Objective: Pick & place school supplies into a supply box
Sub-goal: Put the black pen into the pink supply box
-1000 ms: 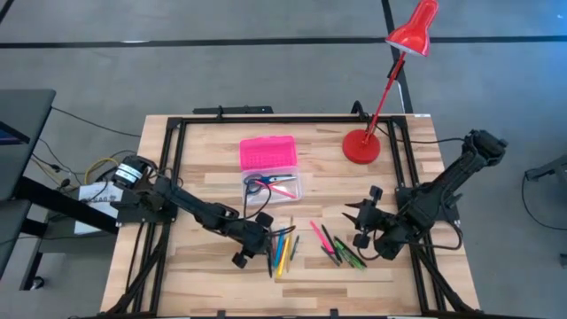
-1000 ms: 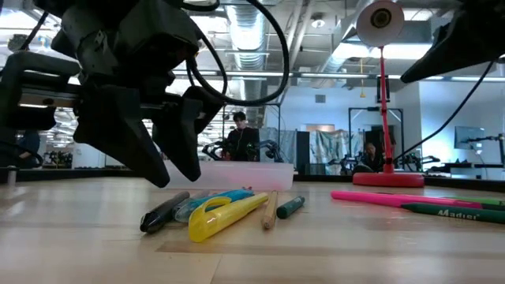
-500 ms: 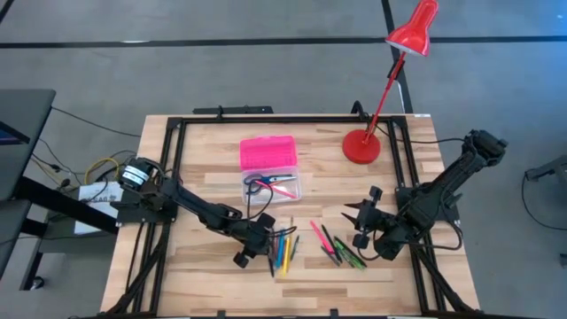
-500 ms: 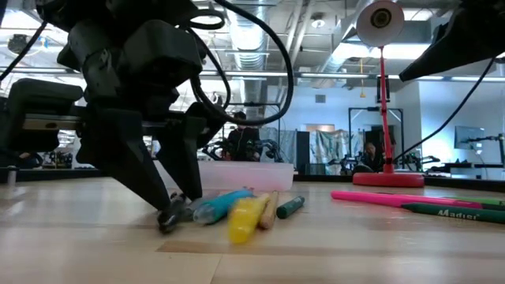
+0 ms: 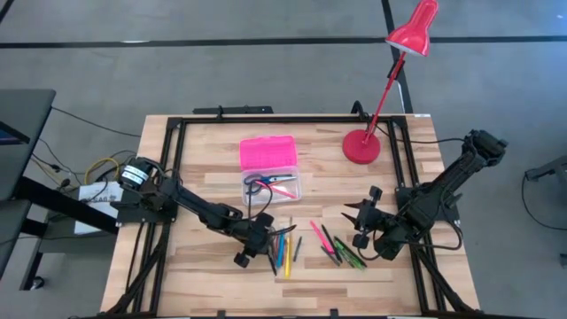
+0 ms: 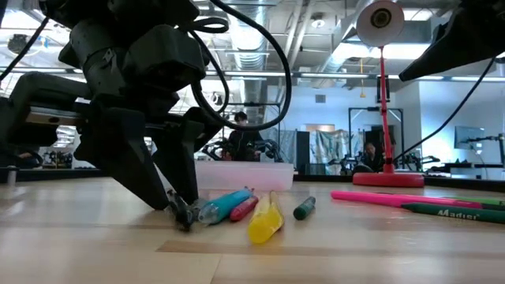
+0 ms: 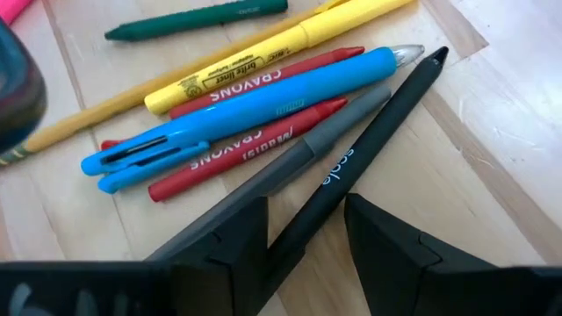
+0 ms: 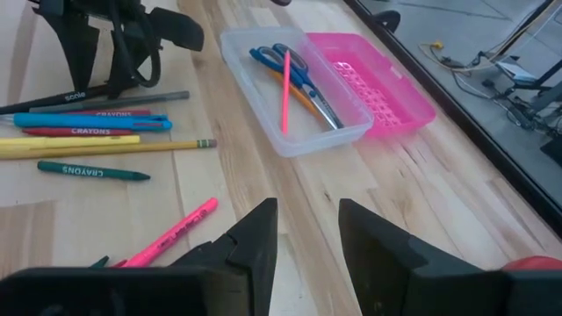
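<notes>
while the left gripper (image 7: 303,233) stands low over the near pile of supplies, its two dark fingers (image 7: 228,237) are parted and straddle a black pen (image 7: 369,140), whose barrel runs between them; nothing is clamped. just beside the black pen lie a grey pen (image 7: 290,158), two red crayons (image 7: 255,145), a blue pen (image 7: 237,110), a yellow highlighter (image 7: 281,44), a pencil (image 7: 79,123) and a green crayon (image 7: 198,17), all flat on the wooden table (image 5: 213,275). in the low view the fingertips of this gripper (image 6: 177,213) touch down at the table by the blue pen (image 6: 225,207), with the yellow highlighter (image 6: 264,221) and the green crayon (image 6: 304,208) just to one side.

to the right of that pile, a second cluster holds a pink marker (image 5: 319,237) and green markers (image 5: 347,255). the right gripper (image 5: 359,226) hovers near this cluster, its fingers (image 8: 250,233) spread apart and holding nothing.

farther back, toward the middle of the table, the supply box (image 5: 273,186) lies open: its clear base holds blue-handled scissors (image 8: 294,70) and a pink pencil (image 8: 285,79), and its pink lid (image 5: 267,152) lies flat behind it. a red lamp (image 5: 361,146) stands at the far right of the table.
</notes>
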Controlling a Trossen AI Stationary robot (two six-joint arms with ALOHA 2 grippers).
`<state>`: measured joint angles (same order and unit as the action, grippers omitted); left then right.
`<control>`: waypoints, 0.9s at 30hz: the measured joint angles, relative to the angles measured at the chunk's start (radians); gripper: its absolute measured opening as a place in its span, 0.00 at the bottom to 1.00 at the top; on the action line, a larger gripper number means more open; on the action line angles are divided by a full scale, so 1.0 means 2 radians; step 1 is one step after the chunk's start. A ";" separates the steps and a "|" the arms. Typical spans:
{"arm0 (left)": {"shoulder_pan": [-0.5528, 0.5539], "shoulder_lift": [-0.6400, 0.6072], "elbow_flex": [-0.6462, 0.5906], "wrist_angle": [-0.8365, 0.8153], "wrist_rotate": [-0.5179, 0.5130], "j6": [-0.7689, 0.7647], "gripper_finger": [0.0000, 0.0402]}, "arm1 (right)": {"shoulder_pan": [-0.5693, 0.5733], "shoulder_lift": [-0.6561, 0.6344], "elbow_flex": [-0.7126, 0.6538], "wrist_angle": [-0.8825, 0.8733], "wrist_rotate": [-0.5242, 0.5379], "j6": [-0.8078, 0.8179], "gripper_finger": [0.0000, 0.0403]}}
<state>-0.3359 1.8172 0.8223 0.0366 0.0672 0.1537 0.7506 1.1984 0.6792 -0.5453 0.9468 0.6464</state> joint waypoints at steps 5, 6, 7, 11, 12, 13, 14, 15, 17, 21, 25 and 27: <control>0.000 0.000 -0.001 -0.004 0.010 -0.005 0.33 | 0.000 0.000 0.000 0.000 0.000 0.000 0.29; 0.000 0.000 -0.001 -0.004 0.014 -0.007 0.31 | 0.000 0.000 0.000 0.000 0.000 0.000 0.29; 0.000 0.001 -0.001 -0.005 0.016 -0.008 0.29 | 0.000 0.000 0.000 0.000 0.000 0.000 0.29; 0.000 0.001 -0.001 -0.011 0.021 -0.014 0.23 | 0.000 0.000 0.000 0.000 -0.001 0.000 0.29; 0.000 0.001 -0.001 -0.015 0.021 -0.018 0.22 | 0.000 0.000 0.000 0.000 -0.001 0.000 0.29; 0.000 0.001 -0.001 -0.018 0.022 -0.022 0.21 | 0.000 0.000 0.000 0.000 -0.001 0.000 0.29; 0.000 0.001 -0.001 -0.021 0.022 -0.026 0.20 | 0.000 0.000 0.000 0.000 -0.001 0.000 0.29; 0.000 0.001 -0.001 -0.024 0.023 -0.029 0.19 | 0.000 0.000 0.000 0.000 -0.001 0.000 0.29; 0.000 0.000 -0.001 -0.030 0.024 -0.036 0.18 | 0.000 0.000 0.000 0.000 -0.001 0.000 0.29; 0.000 0.000 0.000 -0.041 0.026 -0.045 0.15 | 0.000 0.000 0.000 0.000 -0.001 0.000 0.29; 0.000 -0.001 0.001 -0.053 0.029 -0.059 0.13 | 0.000 0.000 0.000 0.000 -0.001 0.000 0.29; 0.000 -0.002 0.001 -0.060 0.035 -0.068 0.12 | 0.000 0.000 0.000 0.000 -0.001 0.000 0.29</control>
<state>-0.3355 1.8134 0.8252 -0.0826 0.1371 0.0176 0.7506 1.1984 0.6792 -0.5453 0.9451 0.6472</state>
